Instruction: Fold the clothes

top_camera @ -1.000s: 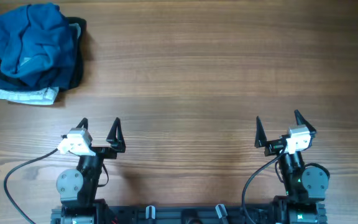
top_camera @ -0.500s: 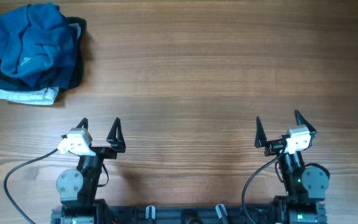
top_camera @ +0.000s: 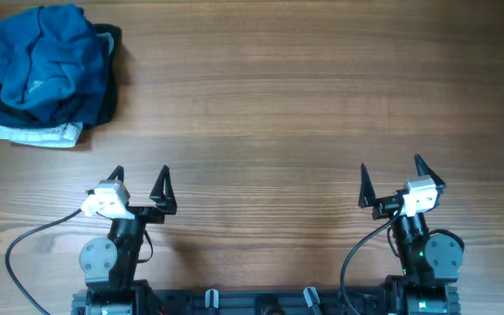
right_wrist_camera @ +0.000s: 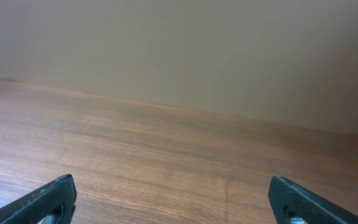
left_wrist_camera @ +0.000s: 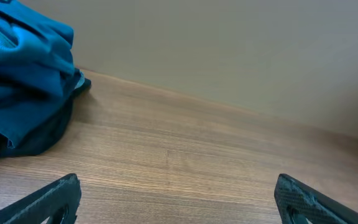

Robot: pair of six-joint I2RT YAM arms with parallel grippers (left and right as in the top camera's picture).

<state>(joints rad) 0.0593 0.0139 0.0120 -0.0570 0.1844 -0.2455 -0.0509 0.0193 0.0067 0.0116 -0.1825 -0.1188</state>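
Note:
A heap of clothes (top_camera: 49,74) lies at the far left corner of the wooden table: a crumpled blue garment on top, dark and white pieces under it. It also shows at the left of the left wrist view (left_wrist_camera: 23,74). My left gripper (top_camera: 140,175) is open and empty near the front edge, well short of the heap; its fingertips show in the left wrist view (left_wrist_camera: 179,196). My right gripper (top_camera: 392,171) is open and empty at the front right, also shown in the right wrist view (right_wrist_camera: 173,196).
The wooden table (top_camera: 278,105) stretches between the arms and the back edge. A plain wall stands behind the table's far edge (right_wrist_camera: 185,112). Cables run from both grippers back to the front edge.

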